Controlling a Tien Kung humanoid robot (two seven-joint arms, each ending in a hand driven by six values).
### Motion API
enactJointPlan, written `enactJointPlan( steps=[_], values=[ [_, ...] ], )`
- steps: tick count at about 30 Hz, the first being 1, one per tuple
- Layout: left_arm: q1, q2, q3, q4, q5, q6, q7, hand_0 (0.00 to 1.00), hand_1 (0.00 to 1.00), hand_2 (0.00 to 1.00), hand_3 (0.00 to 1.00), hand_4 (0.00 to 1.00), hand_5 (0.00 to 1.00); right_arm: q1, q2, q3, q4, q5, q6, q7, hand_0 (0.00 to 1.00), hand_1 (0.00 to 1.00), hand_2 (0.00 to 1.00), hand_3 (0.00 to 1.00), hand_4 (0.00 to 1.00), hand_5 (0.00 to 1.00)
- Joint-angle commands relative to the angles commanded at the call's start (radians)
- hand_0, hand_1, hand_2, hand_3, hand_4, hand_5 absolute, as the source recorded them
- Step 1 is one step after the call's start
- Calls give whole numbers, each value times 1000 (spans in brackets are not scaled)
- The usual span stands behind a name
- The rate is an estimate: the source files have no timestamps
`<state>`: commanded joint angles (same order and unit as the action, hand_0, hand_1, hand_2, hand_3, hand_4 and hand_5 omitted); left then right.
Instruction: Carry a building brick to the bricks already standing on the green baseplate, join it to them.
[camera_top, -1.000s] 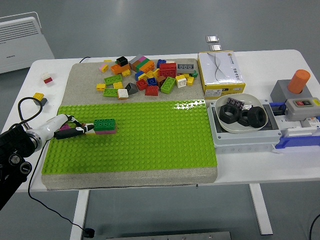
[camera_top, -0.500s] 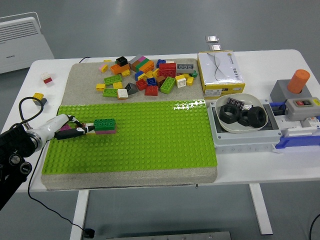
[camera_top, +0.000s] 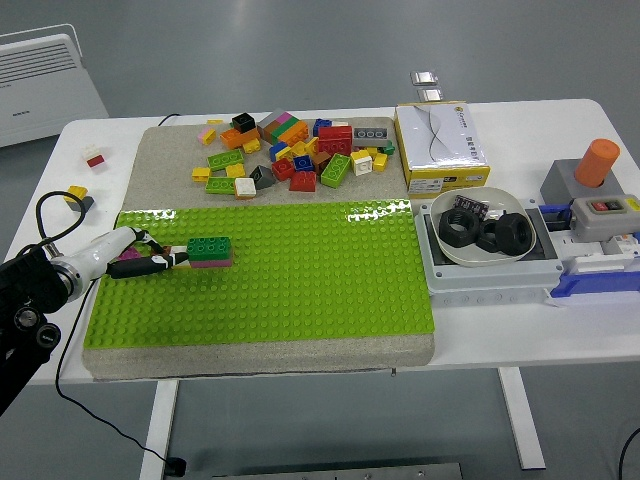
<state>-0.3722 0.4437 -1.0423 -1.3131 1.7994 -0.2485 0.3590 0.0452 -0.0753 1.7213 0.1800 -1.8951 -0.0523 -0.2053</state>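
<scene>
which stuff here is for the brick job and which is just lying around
For the job: green baseplate, green brick on a pink one, loose brick pile, left hand.

Lying about: yellow box, bowl of black nuts, orange button box.

Baseplate: glossy green plastic, studded, glare along far edge. Bricks: smooth shiny plastic, mixed colours. Mat: matt grey, rough-looking, poss. foam. Tabletop: smooth white, matt. Box: paper/card w/ glossy print. Bowl: white, smooth; nuts: matt black.
</scene>
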Motion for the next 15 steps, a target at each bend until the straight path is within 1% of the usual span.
enactJointPlan(
  steps=[8,15],
  values=[
    [9,-2,-1,-2,-2,0,-2,998,998,998,689,950,883,-1,-1,-4,0,4,-1,0,711,721,768,786,856,998],
    [6,-6,0,-3,-3,1,-3,998,998,998,688,953,872,0,-2,-6,0,7,-1,0,712,721,768,786,857,998]
  ],
)
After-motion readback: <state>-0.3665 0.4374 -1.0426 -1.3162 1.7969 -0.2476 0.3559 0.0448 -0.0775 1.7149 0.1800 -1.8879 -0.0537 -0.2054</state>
